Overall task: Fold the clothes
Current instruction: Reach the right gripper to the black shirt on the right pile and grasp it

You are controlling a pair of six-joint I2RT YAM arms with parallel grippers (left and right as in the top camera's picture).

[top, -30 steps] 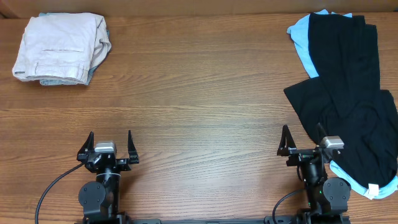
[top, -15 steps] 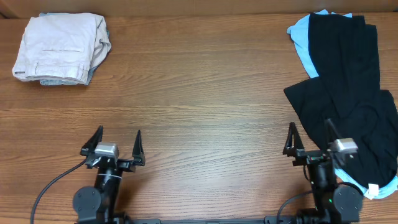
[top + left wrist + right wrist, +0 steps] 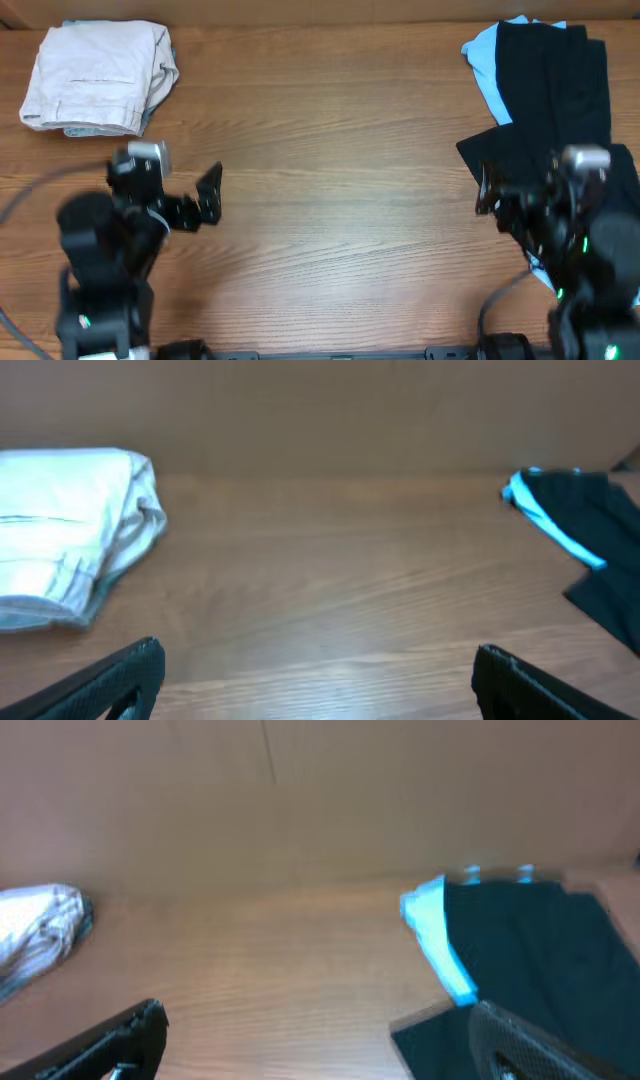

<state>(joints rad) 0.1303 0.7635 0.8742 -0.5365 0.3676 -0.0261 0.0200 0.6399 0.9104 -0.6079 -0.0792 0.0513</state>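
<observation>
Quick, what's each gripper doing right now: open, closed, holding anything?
Left gripper: open, holding nothing.
Right gripper: open, holding nothing.

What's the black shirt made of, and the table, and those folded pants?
The black shirt looks like soft, matte cloth, cotton perhaps: it lies limp and rumpled. The table looks like wood or wood-look laminate, smooth, with grain lines. The folded pants seem stiffer woven beige cloth with stitched seams.

Black T-shirt (image 3: pixel 555 95) rumpled, over light blue shirt (image 3: pixel 485 55), apparently unfolded
</observation>
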